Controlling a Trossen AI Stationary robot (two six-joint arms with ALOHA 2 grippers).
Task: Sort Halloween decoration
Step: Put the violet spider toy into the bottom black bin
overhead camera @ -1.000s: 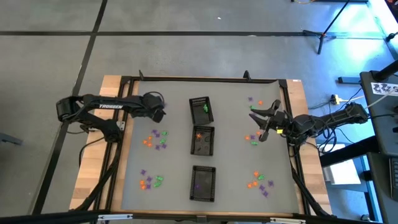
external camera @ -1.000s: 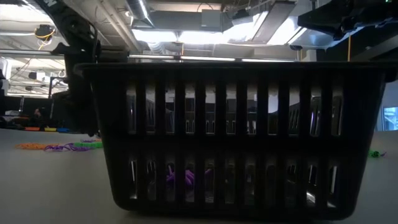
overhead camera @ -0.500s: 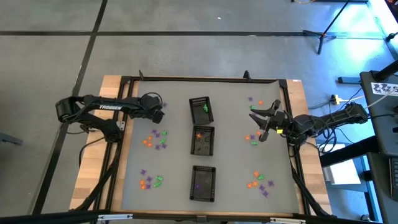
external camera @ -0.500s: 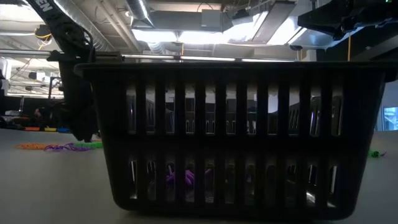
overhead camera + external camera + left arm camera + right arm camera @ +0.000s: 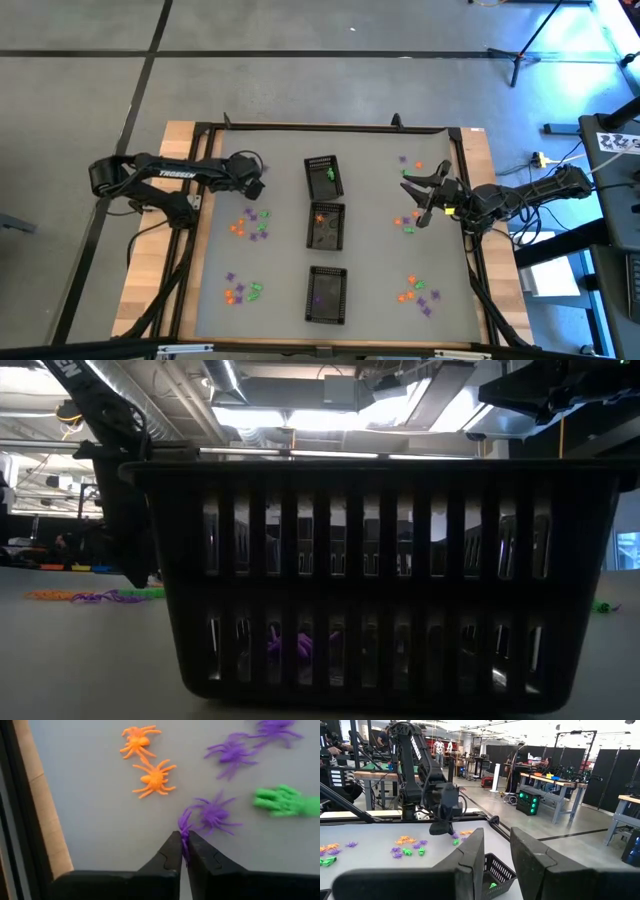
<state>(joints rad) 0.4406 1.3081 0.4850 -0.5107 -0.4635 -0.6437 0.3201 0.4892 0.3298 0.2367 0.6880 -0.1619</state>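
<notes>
The Halloween decoration is tiny plastic spiders in orange and purple, and little green hands, lying in small heaps [image 5: 250,222] on the grey table. My left gripper [image 5: 183,836] is over the far left heap, shut on a purple spider [image 5: 215,815]. Just beyond it lie two orange spiders [image 5: 152,777], more purple ones [image 5: 232,754] and a green hand [image 5: 282,802]. My right gripper [image 5: 412,198] hovers open, holding nothing, at the far right, near another heap [image 5: 408,222]. My left gripper pinches the purple spider's near legs [image 5: 185,822] between its two fingertips [image 5: 172,850]. The spider's body reaches out beyond the tips. I cannot tell whether the spider is clear of the table.
Three black mesh trays stand in a row down the table's middle: the far one [image 5: 323,176] holds green, the middle one [image 5: 326,225] orange, the near one [image 5: 370,580] purple. More heaps lie near left [image 5: 242,292] and near right [image 5: 418,292].
My left gripper has shifted slightly toward the table's left edge and sunk a little, down toward the spider heap. My right arm has kept still.
</notes>
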